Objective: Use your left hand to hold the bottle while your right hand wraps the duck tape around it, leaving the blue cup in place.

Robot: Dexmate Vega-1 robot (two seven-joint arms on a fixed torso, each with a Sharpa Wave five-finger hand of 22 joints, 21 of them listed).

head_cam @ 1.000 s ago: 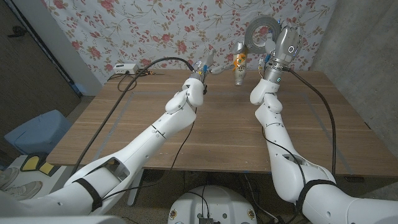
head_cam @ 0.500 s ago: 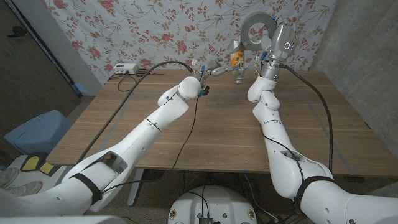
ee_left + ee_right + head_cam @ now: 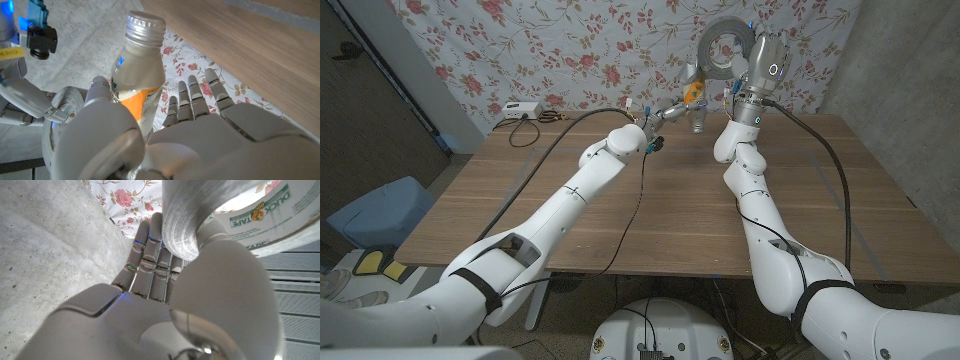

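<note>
High above the table's far edge, my left hand (image 3: 670, 110) is open at a clear bottle (image 3: 694, 95) with an orange label, and the bottle is tilted. In the left wrist view the bottle (image 3: 137, 85) shows a silver cap, with the fingers of my left hand (image 3: 170, 140) open beside its lower body. My right hand (image 3: 761, 72) holds a grey duck tape roll (image 3: 725, 45) just above and right of the bottle. In the right wrist view the roll (image 3: 190, 220) sits between the thumb and fingers of my right hand (image 3: 160, 310). The roll (image 3: 62, 132) also shows beside the bottle.
The wooden table (image 3: 650, 200) lies below both raised hands. A white box (image 3: 520, 108) with cables sits at its back left corner. A black cable (image 3: 535, 140) runs across the left side. A floral cloth hangs behind. A blue bin (image 3: 375, 210) stands on the floor at left.
My left arm has stretched out toward the bottle, which now tilts more. My right hand has carried the tape roll leftward, closer above the bottle.
</note>
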